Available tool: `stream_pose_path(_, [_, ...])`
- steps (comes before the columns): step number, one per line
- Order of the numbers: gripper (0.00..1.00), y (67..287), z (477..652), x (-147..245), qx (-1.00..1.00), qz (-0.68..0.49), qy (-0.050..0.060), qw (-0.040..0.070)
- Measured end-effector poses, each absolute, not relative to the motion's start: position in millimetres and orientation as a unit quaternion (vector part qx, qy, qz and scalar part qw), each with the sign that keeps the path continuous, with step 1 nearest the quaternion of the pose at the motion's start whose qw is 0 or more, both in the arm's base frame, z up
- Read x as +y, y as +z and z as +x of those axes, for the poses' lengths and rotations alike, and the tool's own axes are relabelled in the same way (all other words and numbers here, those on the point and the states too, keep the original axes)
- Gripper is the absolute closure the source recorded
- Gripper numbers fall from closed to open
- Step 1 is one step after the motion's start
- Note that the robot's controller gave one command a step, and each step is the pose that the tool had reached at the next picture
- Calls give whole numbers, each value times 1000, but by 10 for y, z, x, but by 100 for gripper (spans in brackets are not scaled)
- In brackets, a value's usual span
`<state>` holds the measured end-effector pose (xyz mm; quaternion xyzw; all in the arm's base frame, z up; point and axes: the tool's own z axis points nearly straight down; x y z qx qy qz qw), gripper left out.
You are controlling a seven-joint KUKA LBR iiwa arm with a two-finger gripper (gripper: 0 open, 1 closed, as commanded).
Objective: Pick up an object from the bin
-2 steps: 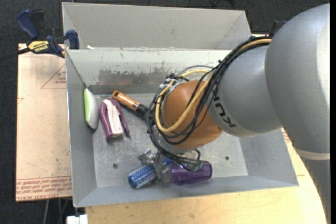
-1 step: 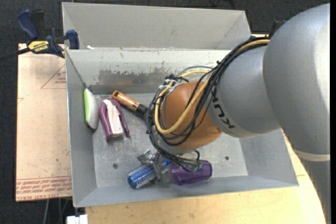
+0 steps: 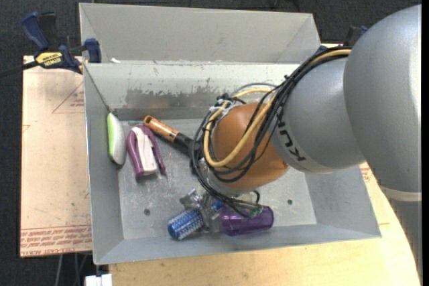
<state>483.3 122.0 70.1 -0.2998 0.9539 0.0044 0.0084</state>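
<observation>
While the gripper (image 3: 203, 203) sits low near the front of the bin (image 3: 100, 177), over a blue ribbed roller (image 3: 182, 225) and a purple see-through tube (image 3: 249, 220), nothing is lifted yet; whether it is apart or together cannot be told. Off to the left lie a purple-and-white clip (image 3: 144, 152), a green-and-white bar (image 3: 116, 137) and a brown-handled tool (image 3: 164, 130), none in the way.

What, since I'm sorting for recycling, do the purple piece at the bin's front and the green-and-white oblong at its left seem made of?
The purple piece looks like translucent plastic: its body is glossy and lets light through. The green-and-white oblong seems to be smooth opaque plastic, going by its even colour and soft sheen, though rubber cannot be ruled out.
</observation>
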Motion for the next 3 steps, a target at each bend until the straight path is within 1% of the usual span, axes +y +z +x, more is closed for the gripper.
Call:
stream_pose_path(1, [100,694,4885,1297,954,-299,4,9])
stream_pose_path(2, [100,694,4885,1297,954,-299,4,9])
stream_pose_path(3, [100,691,4935,1334,955,-298,5,8])
